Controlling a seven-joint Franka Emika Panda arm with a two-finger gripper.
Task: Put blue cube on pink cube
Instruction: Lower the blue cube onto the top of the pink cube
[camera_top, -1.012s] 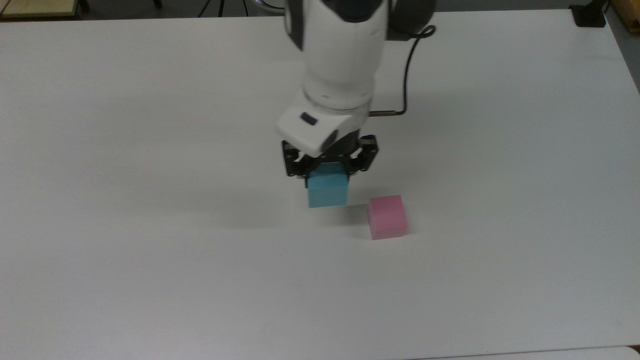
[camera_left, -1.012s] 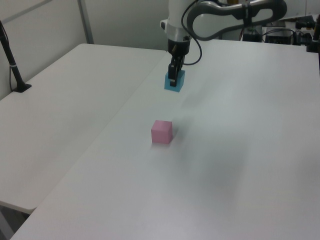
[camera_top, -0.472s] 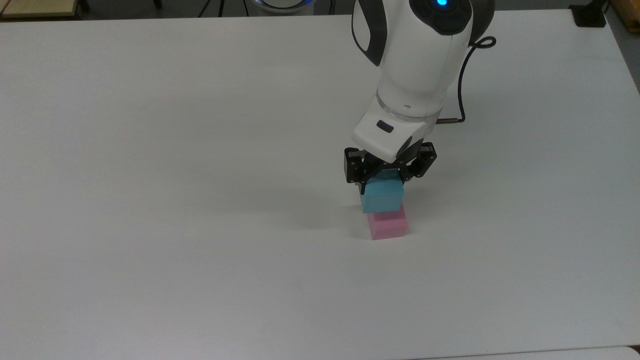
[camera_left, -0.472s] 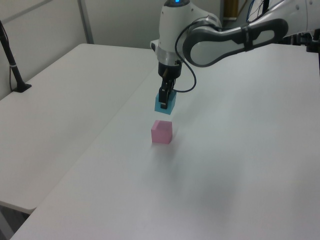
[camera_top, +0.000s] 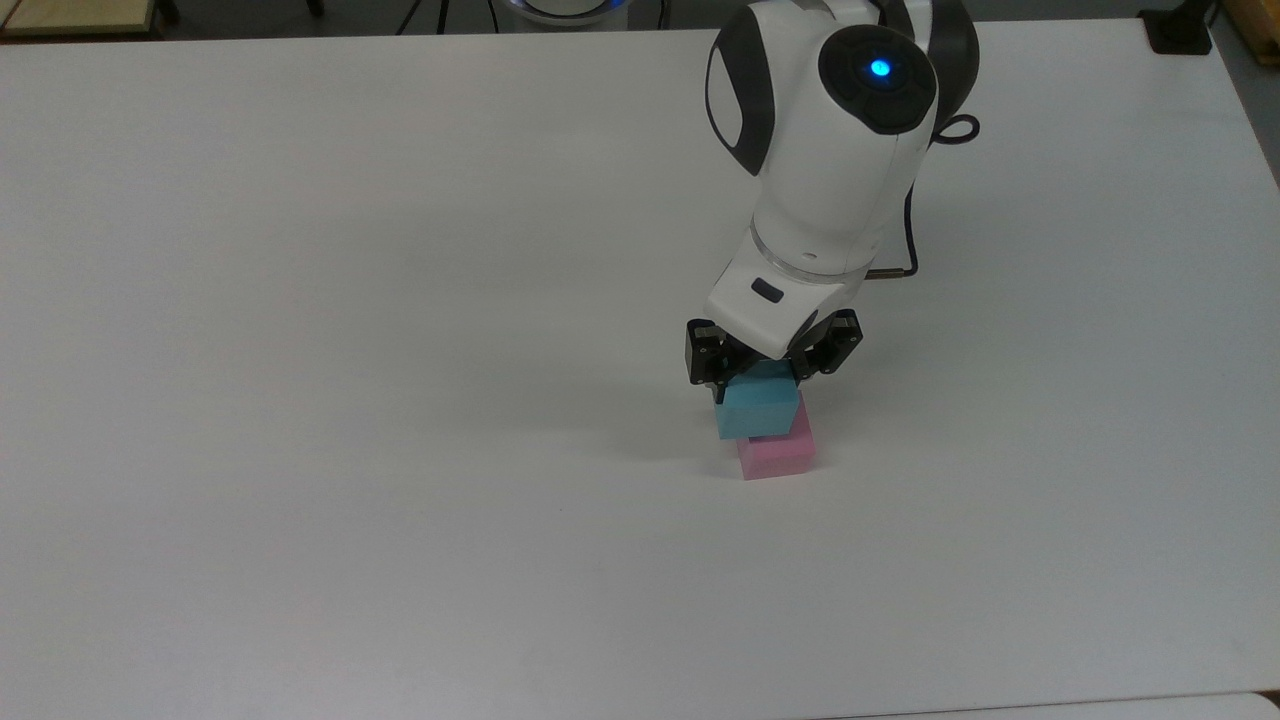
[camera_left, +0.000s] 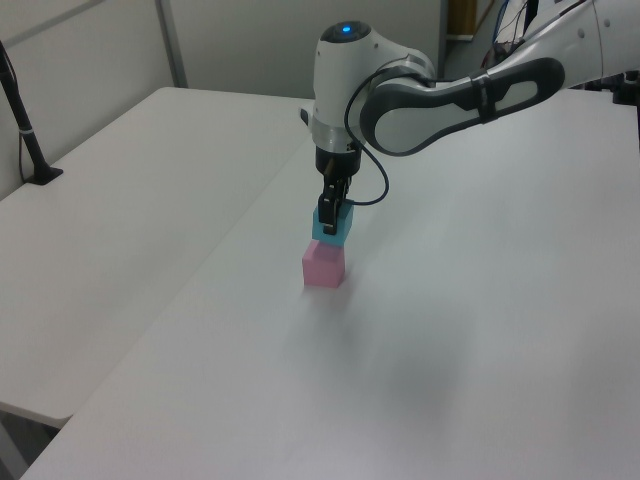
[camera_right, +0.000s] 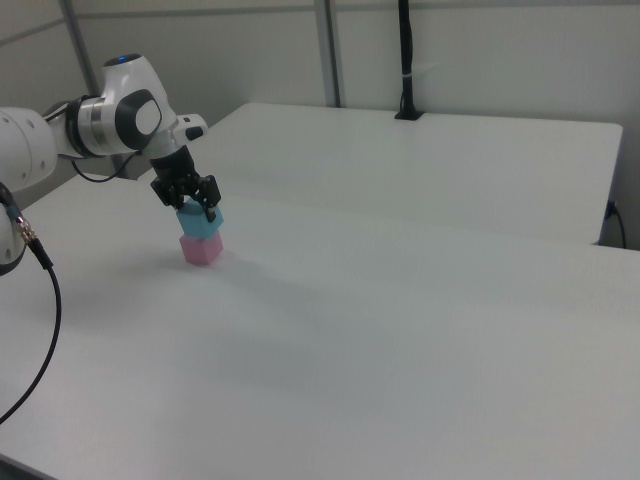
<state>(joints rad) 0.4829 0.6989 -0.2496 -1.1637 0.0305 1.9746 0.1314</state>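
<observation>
Right now the end effector (camera_top: 760, 385) pinches the blue cube (camera_top: 757, 412), just above the pink cube (camera_top: 778, 455), at four o'clock from the white surface's (camera_top: 300, 350) centre in the top view.

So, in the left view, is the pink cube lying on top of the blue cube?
No, the blue cube sits above the pink cube, held by the claw.

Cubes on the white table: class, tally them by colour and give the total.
Blue cube: 1, held in the claw
Pink cube: 1, under the blue one
Total: 2 cubes
</observation>
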